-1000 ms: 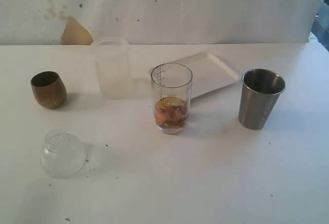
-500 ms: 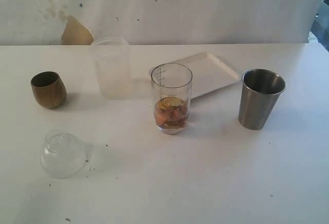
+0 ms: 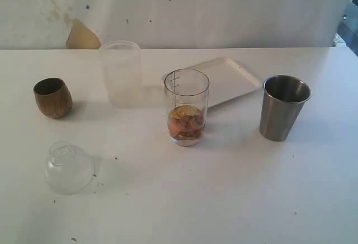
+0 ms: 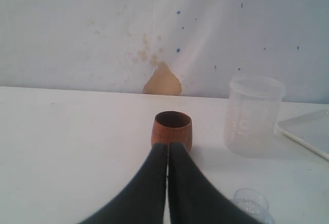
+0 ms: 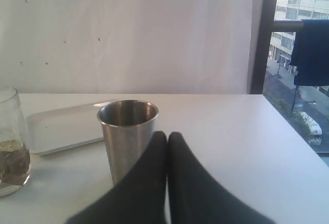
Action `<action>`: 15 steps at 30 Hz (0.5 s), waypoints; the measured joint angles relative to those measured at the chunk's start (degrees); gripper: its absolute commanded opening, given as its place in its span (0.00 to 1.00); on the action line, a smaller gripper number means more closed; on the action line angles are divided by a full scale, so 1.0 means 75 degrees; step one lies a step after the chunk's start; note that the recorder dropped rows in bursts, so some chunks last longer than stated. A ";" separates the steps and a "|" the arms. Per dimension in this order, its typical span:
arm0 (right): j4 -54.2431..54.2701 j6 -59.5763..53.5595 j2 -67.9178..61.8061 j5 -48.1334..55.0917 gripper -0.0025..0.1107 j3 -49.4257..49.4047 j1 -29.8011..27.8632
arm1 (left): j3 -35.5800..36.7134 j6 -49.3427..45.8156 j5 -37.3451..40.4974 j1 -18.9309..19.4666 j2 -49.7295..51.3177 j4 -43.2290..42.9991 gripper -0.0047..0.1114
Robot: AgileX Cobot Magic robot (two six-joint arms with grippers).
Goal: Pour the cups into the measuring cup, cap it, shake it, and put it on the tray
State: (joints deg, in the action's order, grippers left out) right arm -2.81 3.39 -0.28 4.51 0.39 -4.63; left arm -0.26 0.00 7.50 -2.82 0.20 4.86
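From the exterior view neither of my arms is seen, only the white desk point(image 3: 235, 199) and what stands on it: one small rounded brown wooden cup point(image 3: 52, 97) near the left edge, one tapered brushed-steel tumbler point(image 3: 283, 107) toward the right edge, and between them, in the middle, one tall clear plastic measuring cup point(image 3: 186, 105) with some orange-brown pieces lying in its bottom. Behind it, toward the far edge, lies one flat white rectangular tray point(image 3: 229, 79), just beside the measuring cup but whether touching I cannot tell. One wide frosted translucent cup point(image 3: 121, 73) stands near the far edge, and one clear domed plastic lid point(image 3: 68, 167) sits toward the near left corner. In the left wrist view my left gripper point(image 4: 167, 149) has its jaws pressed together, holding nothing, and it points at the wooden cup, a little short of it. In the right wrist view my right gripper point(image 5: 167, 137) is the same, jaws together and empty, just before the steel tumbler. I judge the pouring step is in hand, with no cup taken yet; if the two cups hold something, I cannot see. The next move calls for parting the jaws wide enough and then closing them around a cup's wall.
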 measured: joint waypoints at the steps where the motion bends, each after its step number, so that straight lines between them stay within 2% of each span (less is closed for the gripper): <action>1: 0.0000 0.0000 0.0000 0.0077 0.02 0.0000 0.0000 | 0.0000 0.0000 0.0000 0.0000 0.0000 0.0000 0.05; 15: 0.0014 0.0000 0.0000 0.0447 0.02 0.0000 0.0000 | 0.0000 0.0000 0.0000 0.0000 0.0000 0.0000 0.05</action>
State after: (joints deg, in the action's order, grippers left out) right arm -2.70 3.39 -0.28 7.87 0.39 -4.63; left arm -0.26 0.00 7.50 -2.82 0.20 4.86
